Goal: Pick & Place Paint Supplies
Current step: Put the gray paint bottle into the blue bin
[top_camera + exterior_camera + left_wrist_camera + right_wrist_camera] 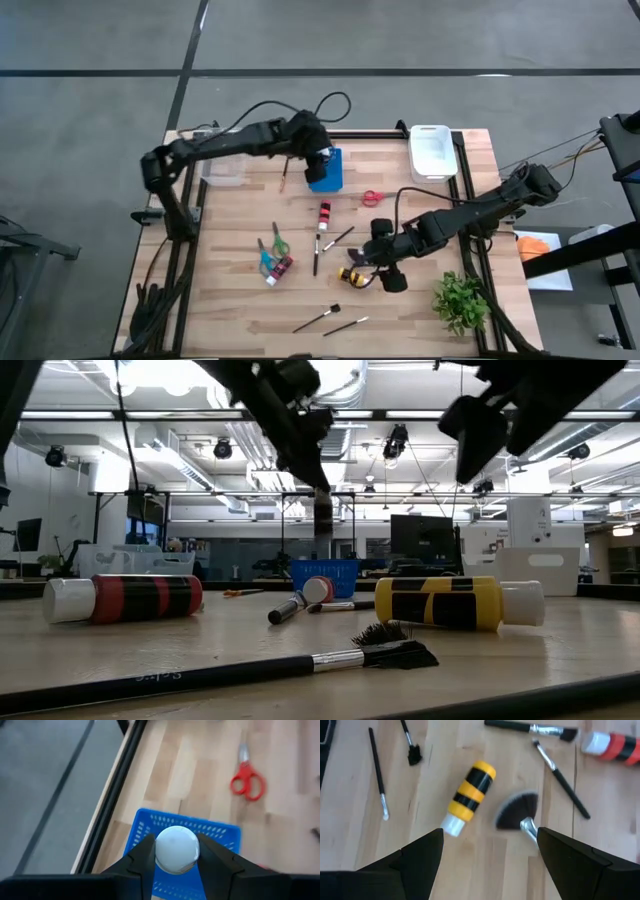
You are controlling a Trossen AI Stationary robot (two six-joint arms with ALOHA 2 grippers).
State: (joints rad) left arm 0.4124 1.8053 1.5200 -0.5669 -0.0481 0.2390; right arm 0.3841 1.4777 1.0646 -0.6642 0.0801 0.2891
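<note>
Above the blue plastic mesh basket (150, 827), the left gripper (175, 862) clamps a white-capped bottle (177, 848); the right gripper (490, 855) gapes empty over the yellow-and-black striped paint bottle (470, 795).

Grey floor (90, 120), ceiling lights (150, 372), monitors (420, 538)

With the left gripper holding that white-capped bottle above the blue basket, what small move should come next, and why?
Probably lower it straight down and release. The left gripper is shut on the white-capped bottle, directly over the blue basket. The right gripper hangs open above the yellow bottle.
</note>
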